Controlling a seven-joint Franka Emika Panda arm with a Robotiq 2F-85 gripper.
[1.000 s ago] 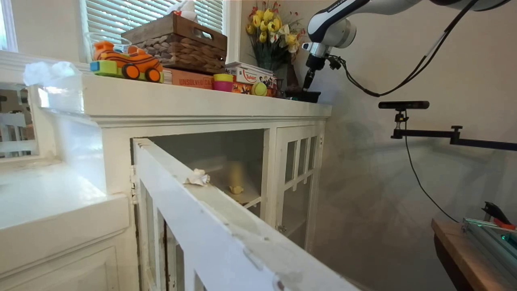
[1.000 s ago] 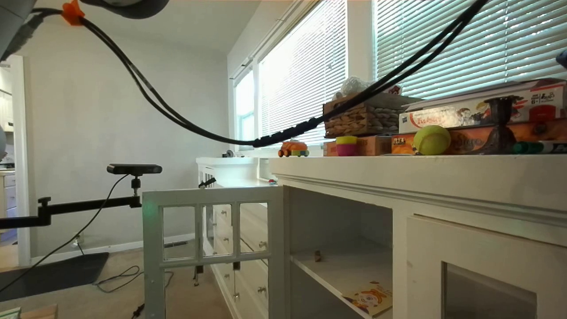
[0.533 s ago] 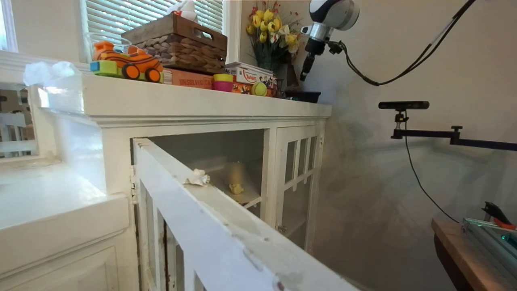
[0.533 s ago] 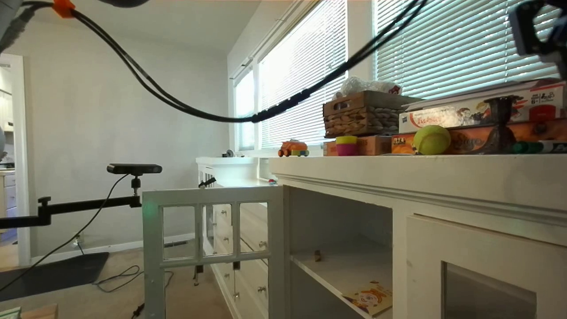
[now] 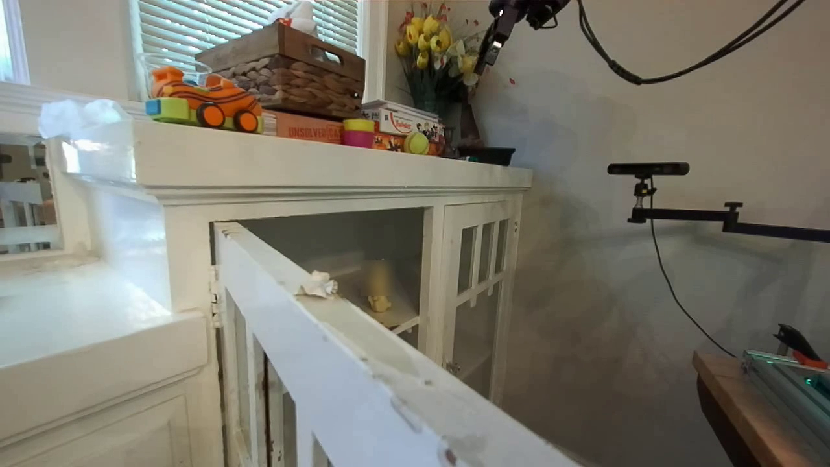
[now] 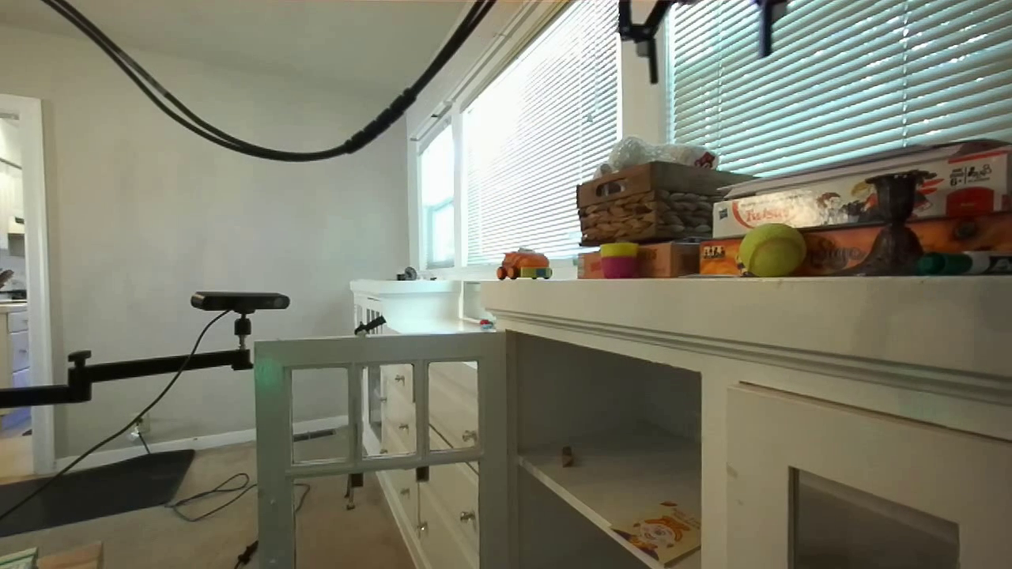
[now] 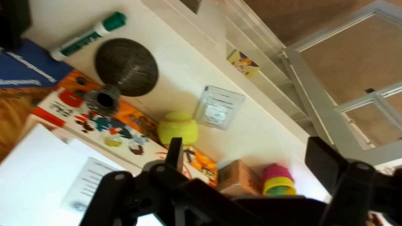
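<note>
The gripper [image 7: 245,147] gapes, empty; behind the cabinet's front edge [image 6: 711,304], the orange game box [image 6: 838,247] likely stops the tennis ball [image 6: 772,250] rolling.

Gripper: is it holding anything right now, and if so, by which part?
Nothing is held: the gripper is open, its fingers wide apart with nothing gripped between them.
</note>
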